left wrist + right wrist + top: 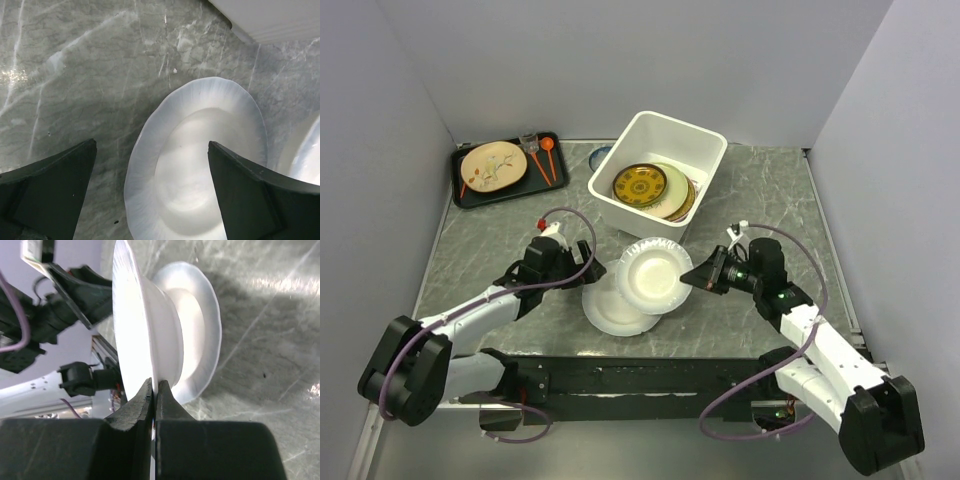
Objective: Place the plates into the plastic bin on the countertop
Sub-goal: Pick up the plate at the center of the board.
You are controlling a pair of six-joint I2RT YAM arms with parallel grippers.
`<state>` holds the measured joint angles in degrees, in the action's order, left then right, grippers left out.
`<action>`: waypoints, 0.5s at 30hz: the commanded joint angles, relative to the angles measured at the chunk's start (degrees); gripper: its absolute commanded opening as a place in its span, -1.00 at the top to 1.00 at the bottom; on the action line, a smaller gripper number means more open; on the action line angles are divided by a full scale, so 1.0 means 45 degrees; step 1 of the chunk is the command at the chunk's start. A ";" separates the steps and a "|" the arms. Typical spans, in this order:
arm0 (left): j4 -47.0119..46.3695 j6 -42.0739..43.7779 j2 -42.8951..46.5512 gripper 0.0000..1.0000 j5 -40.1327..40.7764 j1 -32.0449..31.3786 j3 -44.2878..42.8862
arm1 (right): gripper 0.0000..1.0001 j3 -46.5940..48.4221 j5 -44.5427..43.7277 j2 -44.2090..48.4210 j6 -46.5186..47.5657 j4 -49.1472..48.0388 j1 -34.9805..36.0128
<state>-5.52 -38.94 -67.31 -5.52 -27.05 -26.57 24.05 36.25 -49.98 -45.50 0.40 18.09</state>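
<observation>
A white plate [650, 272] hangs tilted above the countertop [490, 245], its rim pinched by my shut right gripper [695, 278]. In the right wrist view that plate [137, 325] stands edge-on between the closed gripper [155, 387]. A second white plate [610, 312] lies flat on the countertop, partly under the held one. My left gripper [582, 262] hovers open at its left edge, and the plate [200, 160] shows below the left gripper [151, 145], untouched. The white plastic bin [692, 140] behind holds a woven yellow plate [640, 185] on top of others.
A flat black tray [470, 195] at the back left carries a cream twig-pattern plate [492, 167] and orange spoons [548, 160]. A small dark-blue-rimmed dish [600, 155] sits left of the bin. Grey walls close in the back and both sides.
</observation>
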 commanded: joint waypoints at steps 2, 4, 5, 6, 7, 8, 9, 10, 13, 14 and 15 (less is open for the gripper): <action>-0.0707 -0.0293 -0.0062 -0.99 -0.0414 0.0054 0.0122 | 1.00 0.1741 0.1435 0.0110 -0.0106 -0.0930 -0.0523; -0.0629 -0.0234 -0.0043 -0.99 -0.0395 0.0054 0.0083 | 1.00 0.2036 0.1553 -0.0182 -0.0105 -0.1046 -0.0601; -0.0590 -0.0214 -0.0043 -0.99 -0.0317 0.0073 0.0103 | 1.00 0.2308 0.1689 -0.0261 -0.0124 -0.1124 -0.0621; -0.0571 -0.0214 0.0015 -0.99 -0.0278 0.0054 0.0103 | 1.00 0.2427 0.1787 -0.0474 -0.0163 -0.1222 -0.0679; -0.0570 -0.0234 0.0035 -0.99 -0.0277 0.0054 0.0122 | 1.00 0.2564 0.1885 -0.0612 -0.0202 -0.1358 -0.0699; -0.0570 -0.0272 0.0074 -0.99 -0.0258 0.0054 0.0142 | 1.00 0.2797 0.2041 -0.0884 -0.0260 -0.1475 -0.0738; -0.0609 -0.0292 0.0113 -0.99 -0.0277 0.0054 0.0219 | 1.00 0.2915 0.2158 -0.1041 -0.0300 -0.1593 -0.0777; -0.0687 -0.0331 0.0133 -0.99 -0.0297 0.0054 0.0220 | 1.00 0.3013 0.2256 -0.1197 -0.0455 -0.1884 -0.0816; -0.0726 -0.0371 0.0075 -0.99 -0.0317 0.0054 0.0259 | 1.00 0.3404 0.2647 -0.1783 -0.0670 -0.2431 -0.0991; -0.0727 -0.0371 0.0036 -0.99 -0.0336 0.0054 0.0259 | 1.00 0.3637 0.2667 -0.2056 -0.0691 -0.2511 -0.1031; -0.0727 -0.0371 -0.0003 -0.99 -0.0317 0.0054 0.0240 | 1.00 0.3755 0.2725 -0.2213 -0.0729 -0.2589 -0.1108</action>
<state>-6.35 -40.14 -67.48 -6.28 -26.96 -25.74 35.27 43.88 -58.04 -46.35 -2.42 14.46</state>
